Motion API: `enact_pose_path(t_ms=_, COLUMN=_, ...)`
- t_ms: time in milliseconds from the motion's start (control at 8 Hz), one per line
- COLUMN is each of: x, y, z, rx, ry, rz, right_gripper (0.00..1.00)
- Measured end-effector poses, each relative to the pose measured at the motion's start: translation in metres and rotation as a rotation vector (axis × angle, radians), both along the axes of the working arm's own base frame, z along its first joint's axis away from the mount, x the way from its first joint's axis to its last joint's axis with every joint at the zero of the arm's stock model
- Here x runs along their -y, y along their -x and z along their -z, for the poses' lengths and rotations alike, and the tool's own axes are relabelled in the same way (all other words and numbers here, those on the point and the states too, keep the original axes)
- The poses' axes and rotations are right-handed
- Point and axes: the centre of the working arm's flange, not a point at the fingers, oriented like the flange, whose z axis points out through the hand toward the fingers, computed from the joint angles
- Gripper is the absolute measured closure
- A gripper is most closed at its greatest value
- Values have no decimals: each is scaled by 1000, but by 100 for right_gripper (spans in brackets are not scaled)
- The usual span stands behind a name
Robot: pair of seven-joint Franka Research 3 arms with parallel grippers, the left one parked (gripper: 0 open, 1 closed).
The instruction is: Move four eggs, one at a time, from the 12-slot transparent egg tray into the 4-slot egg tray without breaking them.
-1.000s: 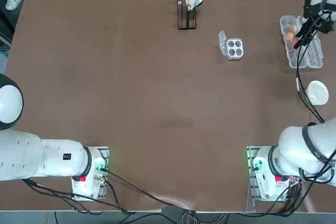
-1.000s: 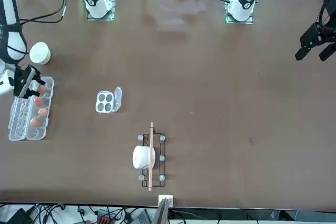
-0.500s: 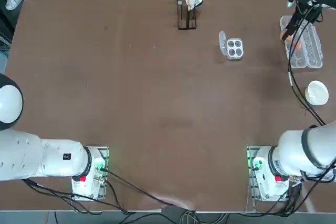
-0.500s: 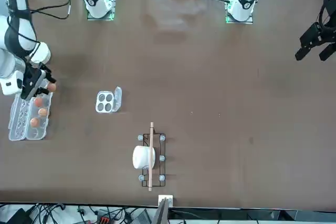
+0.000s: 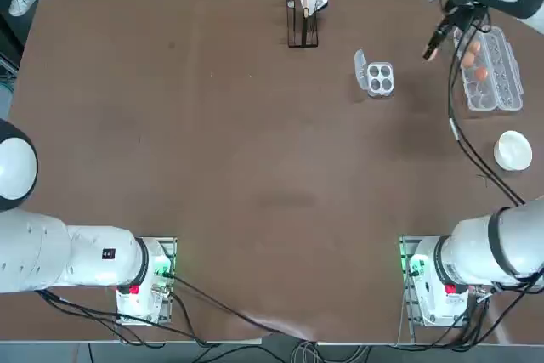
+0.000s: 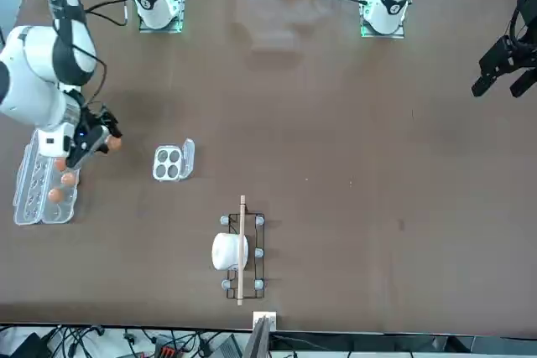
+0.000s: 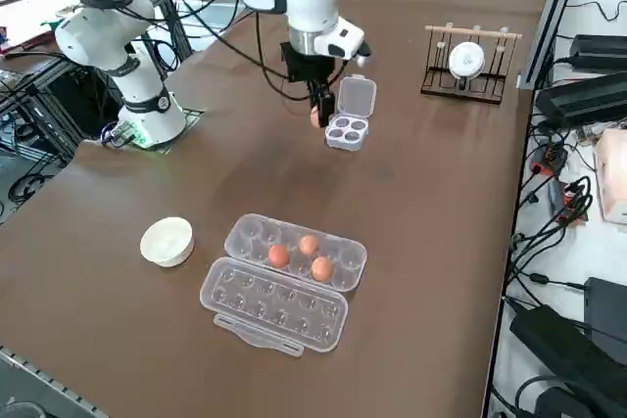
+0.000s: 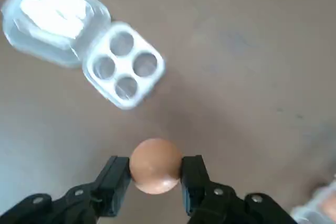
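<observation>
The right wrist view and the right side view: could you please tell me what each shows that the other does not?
Only the wrist view shows up close the right gripper shut on an egg, with all four cups of the small tray empty. Only the side view shows the whole long carton holding three eggs, a white bowl and a rack. Both show the small tray with its lid open.

1. The egg (image 8: pixel 155 165) looked smooth and matt, pinched between matt black plastic fingers (image 8: pixel 116 179).
2. Beside it, the 4-slot egg tray (image 8: pixel 124 65) was glossy clear plastic.
3. The table (image 5: pixel 255 150) beneath the tray showed a matt brown surface.
</observation>
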Motion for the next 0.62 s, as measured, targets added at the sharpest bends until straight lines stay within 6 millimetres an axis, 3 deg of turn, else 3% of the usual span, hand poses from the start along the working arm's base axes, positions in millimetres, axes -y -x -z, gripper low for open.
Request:
enact_pose_path(t_ms=375, x=-60, y=0, z=9, rx=13, ry=13, rz=139, right_gripper=43)
enact_pose_path(t_ms=625, x=-85, y=-2, z=32, rx=19, ry=17, rz=202, right_gripper=43)
